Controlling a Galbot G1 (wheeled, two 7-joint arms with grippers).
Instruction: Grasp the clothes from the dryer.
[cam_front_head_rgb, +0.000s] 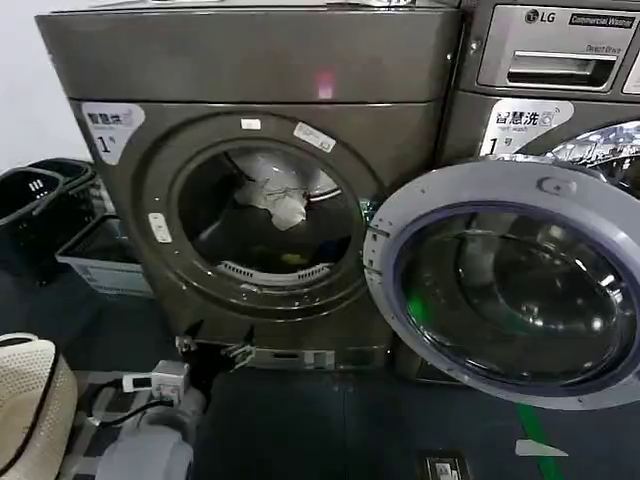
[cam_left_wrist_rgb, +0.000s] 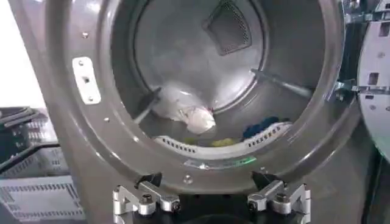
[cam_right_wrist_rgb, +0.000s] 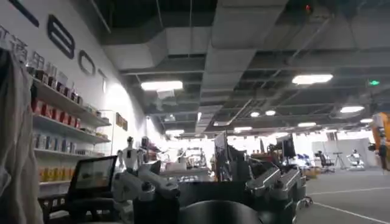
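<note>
Head view shows the dryer (cam_front_head_rgb: 255, 150) with its door (cam_front_head_rgb: 510, 290) swung wide to 3 o'clock, so the opening step looks done and the grasping itself is all still ahead. Nothing has been lifted out as far as I can judge: the clothes (cam_front_head_rgb: 272, 195) lie inside the drum, a white-grey piece draped near the middle of the porthole, with a scrap of yellow-green at about 6 o'clock low on the drum floor. From the left wrist camera the same load is plainer: the white-grey piece (cam_left_wrist_rgb: 186, 109) rests on the drum bottom, the yellow-green piece (cam_left_wrist_rgb: 222, 142) lies just behind the lip, and a dark blue-black piece (cam_left_wrist_rgb: 262, 126) sits at 4 o'clock of the opening.

The left pincer (cam_left_wrist_rgb: 210, 198) hangs outside the porthole, below its rim, fingers spread wide and holding nothing. The right pincer (cam_right_wrist_rgb: 210, 192) points away into the room, also spread wide and empty.

Beside the dryer at 9 o'clock stand baskets (cam_front_head_rgb: 100, 255) on the floor; what they hold I cannot tell.
</note>
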